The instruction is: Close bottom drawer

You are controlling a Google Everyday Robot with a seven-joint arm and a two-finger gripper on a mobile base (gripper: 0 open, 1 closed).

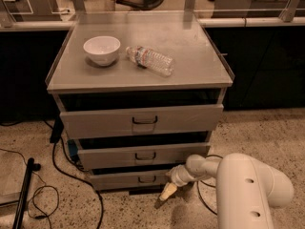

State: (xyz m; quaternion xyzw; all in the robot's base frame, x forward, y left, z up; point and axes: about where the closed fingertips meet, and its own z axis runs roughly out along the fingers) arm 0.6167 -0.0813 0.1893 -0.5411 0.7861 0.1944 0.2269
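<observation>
Grey metal makes up the cabinet [190,56], which has three drawers stacked one above another, each drawn out a little toward the camera with a dark gap over it. The bottom drawer [119,180] sits lowest, right at the speckled floor [267,132] and under the middle drawer [109,157]. Its narrow front panel runs left to right and faces the camera, with one small dark handle [147,179] near the centre. The top drawer [95,123] has the tallest front.

One white arm [248,190] reaches in from the lower right. Its gripper [167,192] hangs low over the floor, just beside the right end of the bottom drawer's front, tip slanting down and left. The cream fingers are spread wide open, though the angle makes that hard to see.

On the cabinet top stand one white bowl [101,49] and, near it, one clear plastic bottle [150,60] lying on its side. Black cables [62,171] trail over the floor at the left.
</observation>
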